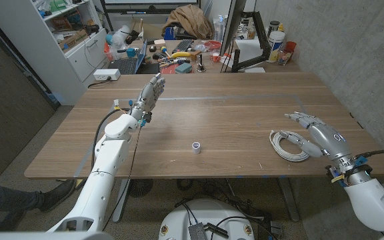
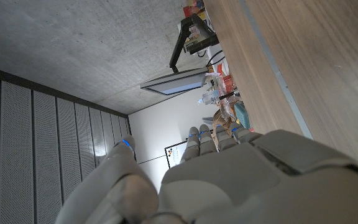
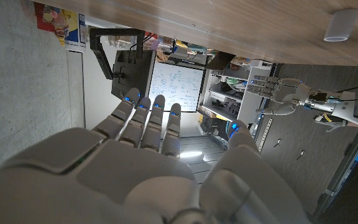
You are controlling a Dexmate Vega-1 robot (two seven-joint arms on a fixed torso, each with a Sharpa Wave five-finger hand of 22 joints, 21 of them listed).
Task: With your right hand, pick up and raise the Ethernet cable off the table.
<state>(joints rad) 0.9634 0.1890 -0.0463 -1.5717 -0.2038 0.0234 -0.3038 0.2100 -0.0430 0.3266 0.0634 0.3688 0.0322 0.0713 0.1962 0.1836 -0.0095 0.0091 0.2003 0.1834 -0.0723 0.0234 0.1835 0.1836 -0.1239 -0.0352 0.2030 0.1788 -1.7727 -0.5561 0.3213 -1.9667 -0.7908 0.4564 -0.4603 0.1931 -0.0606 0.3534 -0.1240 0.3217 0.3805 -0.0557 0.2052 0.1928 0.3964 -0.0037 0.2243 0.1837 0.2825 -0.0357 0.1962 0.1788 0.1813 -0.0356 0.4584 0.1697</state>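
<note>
The Ethernet cable (image 1: 287,145) lies coiled in a loose white bundle on the wooden table (image 1: 232,100), toward the robot's right side. The right hand (image 1: 317,135) hovers just beside the coil, fingers spread and holding nothing; it does not touch the loops. The left hand (image 1: 149,93) is raised well apart, open and empty. A small white cup (image 1: 196,147) stands near the table's middle. The cable is probably light, floppy and fairly slick, so the loops may sag or unravel; gripping across several strands at once looks safest.
</note>
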